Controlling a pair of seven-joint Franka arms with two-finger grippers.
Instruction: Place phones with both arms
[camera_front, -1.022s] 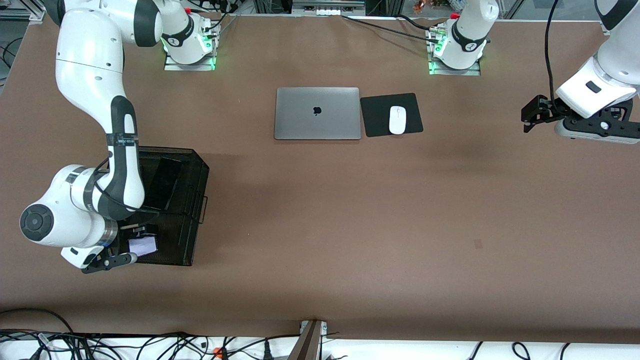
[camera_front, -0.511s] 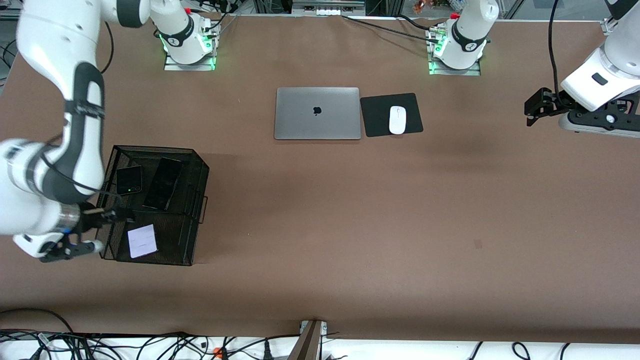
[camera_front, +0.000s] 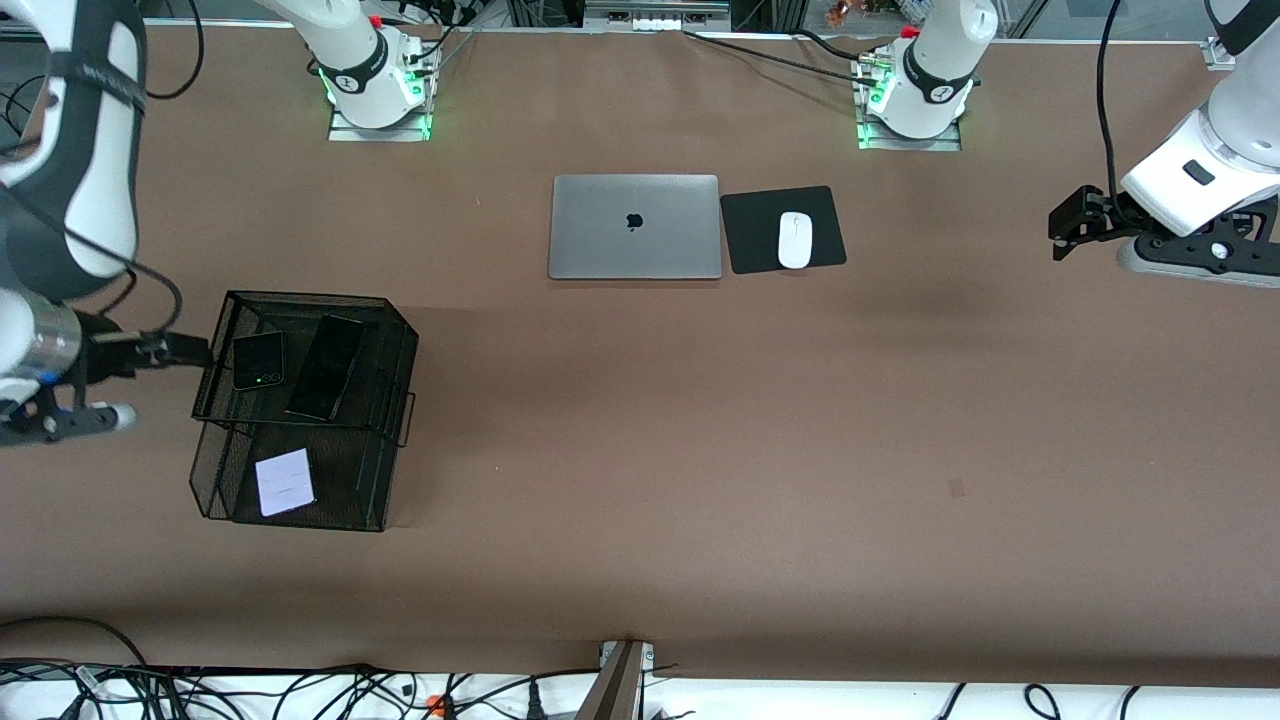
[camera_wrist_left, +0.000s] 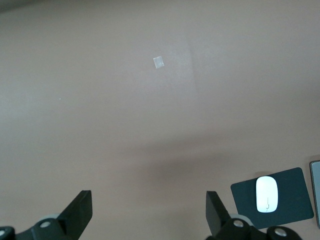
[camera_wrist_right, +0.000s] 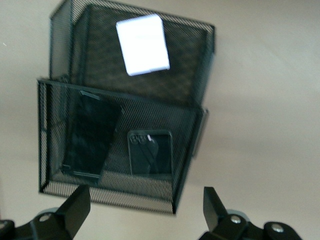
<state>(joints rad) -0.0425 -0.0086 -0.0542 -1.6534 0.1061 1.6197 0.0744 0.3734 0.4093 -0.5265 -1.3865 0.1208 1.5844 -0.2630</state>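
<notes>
A black mesh two-tier basket (camera_front: 385, 400) stands toward the right arm's end of the table. Its upper tier holds the small black phone with a green dot (camera_front: 258, 360) and the long slim black phone (camera_front: 325, 367). Its lower tier holds the pale lavender-white phone (camera_front: 284, 482). The right wrist view shows the white phone (camera_wrist_right: 143, 44), the slim phone (camera_wrist_right: 90, 137) and the small black phone (camera_wrist_right: 150, 151). My right gripper (camera_front: 190, 350) (camera_wrist_right: 145, 210) is open and empty, beside the basket's upper tier. My left gripper (camera_front: 1072, 222) (camera_wrist_left: 149, 212) is open and empty over bare table at the left arm's end.
A shut silver laptop (camera_front: 635, 227) lies mid-table, farther from the camera than the basket. Beside it a white mouse (camera_front: 795, 240) (camera_wrist_left: 267, 194) sits on a black pad (camera_front: 752, 235). A small tape mark (camera_front: 956, 487) is on the brown table.
My right gripper has drawn away from the basket's lower tier, leaving the white phone there, and moved out beside the upper tier. The left arm has barely shifted.
</notes>
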